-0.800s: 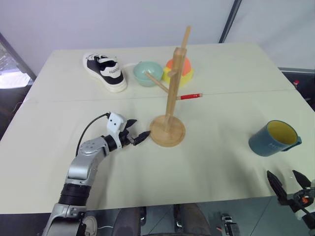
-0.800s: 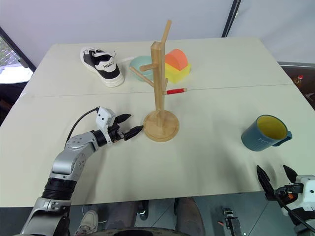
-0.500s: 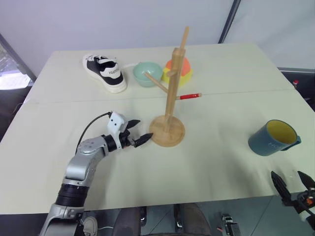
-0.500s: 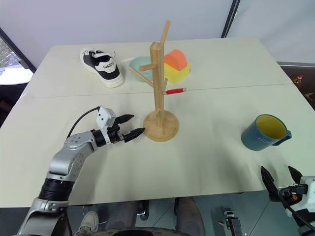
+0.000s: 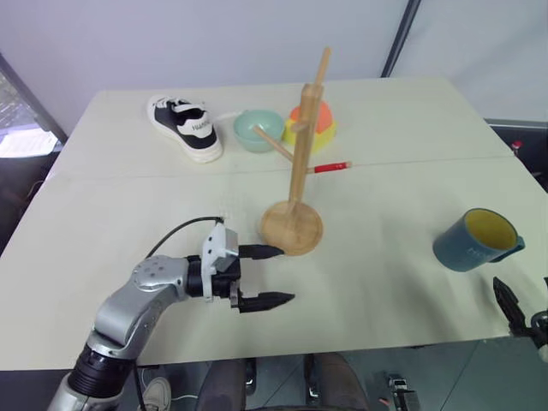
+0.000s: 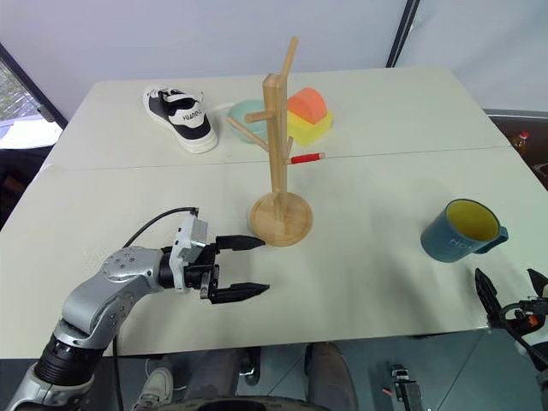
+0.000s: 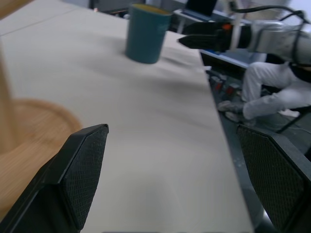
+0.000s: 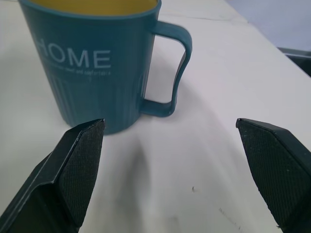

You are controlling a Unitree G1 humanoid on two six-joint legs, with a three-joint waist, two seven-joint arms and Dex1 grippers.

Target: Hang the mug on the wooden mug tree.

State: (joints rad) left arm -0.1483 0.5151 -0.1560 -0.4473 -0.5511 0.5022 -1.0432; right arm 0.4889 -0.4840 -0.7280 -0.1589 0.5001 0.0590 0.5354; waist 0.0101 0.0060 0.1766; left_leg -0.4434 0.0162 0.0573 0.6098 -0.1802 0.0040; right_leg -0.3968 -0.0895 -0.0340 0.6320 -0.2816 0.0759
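The slate-blue mug (image 5: 473, 241) with a yellow inside stands upright near the table's right edge, its handle facing right. The wooden mug tree (image 5: 296, 163) rises on its round base at the table's middle, with bare pegs. My left gripper (image 5: 282, 275) hovers open over the table just in front of the tree's base, pointing right toward the mug, with nothing between its fingers. My right gripper (image 6: 511, 287) is open at the table's front right edge, just short of the mug (image 8: 97, 63), which fills the space ahead between its fingers.
At the back of the table lie a black-and-white shoe (image 5: 184, 127), a mint-green bowl (image 5: 257, 128) and an orange-and-yellow object (image 5: 315, 125). A red peg sticks out from the tree. The table's front edge runs just under my right gripper.
My left gripper has swung from beside the tree's base toward the front edge. My right gripper has shifted right, nearer the mug.
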